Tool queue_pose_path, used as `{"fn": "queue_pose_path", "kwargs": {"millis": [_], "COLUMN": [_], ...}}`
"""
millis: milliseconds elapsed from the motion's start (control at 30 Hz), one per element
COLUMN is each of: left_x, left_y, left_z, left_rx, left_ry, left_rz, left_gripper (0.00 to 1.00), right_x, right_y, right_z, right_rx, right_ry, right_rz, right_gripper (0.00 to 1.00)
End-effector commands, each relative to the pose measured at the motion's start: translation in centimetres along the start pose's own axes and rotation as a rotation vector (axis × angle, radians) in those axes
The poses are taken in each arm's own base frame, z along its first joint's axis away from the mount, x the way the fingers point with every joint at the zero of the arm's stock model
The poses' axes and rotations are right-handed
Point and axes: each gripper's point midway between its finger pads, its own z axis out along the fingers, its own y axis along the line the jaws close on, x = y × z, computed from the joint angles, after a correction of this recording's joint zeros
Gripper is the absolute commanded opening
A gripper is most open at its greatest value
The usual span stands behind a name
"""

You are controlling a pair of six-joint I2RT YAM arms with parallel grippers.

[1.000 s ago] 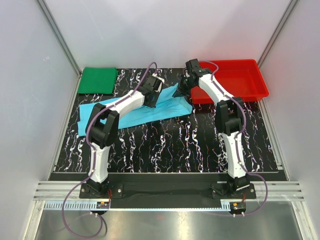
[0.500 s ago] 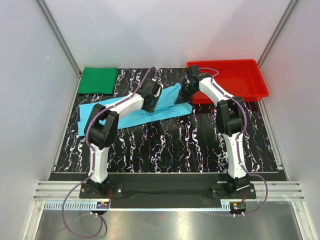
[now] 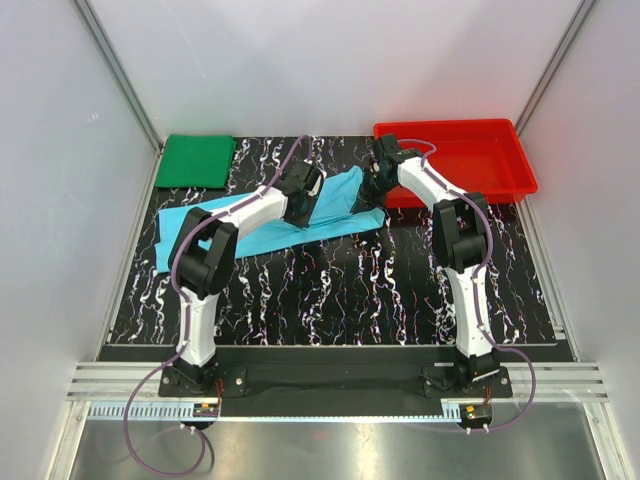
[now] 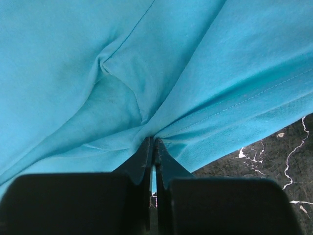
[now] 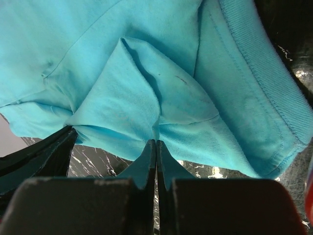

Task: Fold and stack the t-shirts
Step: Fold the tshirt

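The light cyan-blue t-shirt point(image 3: 250, 222) lies stretched across the black marbled table, its right end bunched between both arms. My left gripper point(image 3: 308, 208) is shut on a pinch of that blue cloth point(image 4: 146, 88); the fabric gathers into folds at the fingertips point(image 4: 154, 143). My right gripper point(image 3: 372, 192) is shut on the shirt's right edge point(image 5: 146, 98), near a ribbed hem point(image 5: 264, 83). The dark green t-shirt point(image 3: 196, 160) lies folded flat at the table's back left corner, away from both grippers.
A red plastic tray point(image 3: 505, 175) stands at the back right, just behind the right arm's wrist. White walls and metal rails enclose the table on three sides. The black marbled tabletop point(image 3: 340, 290) shows in front of the blue shirt.
Both grippers have moved down and a little toward the near side with the blue shirt's right end, which now lies lower and flatter on the table. Both stay shut.
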Motion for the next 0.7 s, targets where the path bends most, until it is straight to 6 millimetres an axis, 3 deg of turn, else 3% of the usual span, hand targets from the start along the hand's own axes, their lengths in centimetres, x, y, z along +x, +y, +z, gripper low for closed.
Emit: {"fn": "queue_pose_path", "kwargs": {"millis": [0, 167, 400, 667], "left_x": [-3.2, -4.0, -2.5, -5.8], "left_y": [0.4, 0.7, 2.4, 2.8], "left_z": [-2.7, -2.2, -2.2, -2.0], "left_rx": [-0.006, -0.031, -0.121, -0.146], "left_ry": [-0.085, -0.072, -0.056, -0.126], "left_rz": [-0.024, -0.023, -0.031, -0.036], "left_gripper": [0.03, 0.08, 0.09, 0.03], "right_x": [-1.5, -1.6, -1.7, -2.5], "right_y": [1.4, 1.3, 0.7, 1.6], "right_z": [-3.0, -2.7, -2.3, -2.7], "right_rx": [-0.017, -0.017, -0.002, -0.023], "right_ry": [-0.085, -0.078, -0.075, -0.1], "right_rz": [-0.045, -0.045, -0.045, -0.047], "right_gripper": [0.0, 0.0, 0.03, 0.02]}}
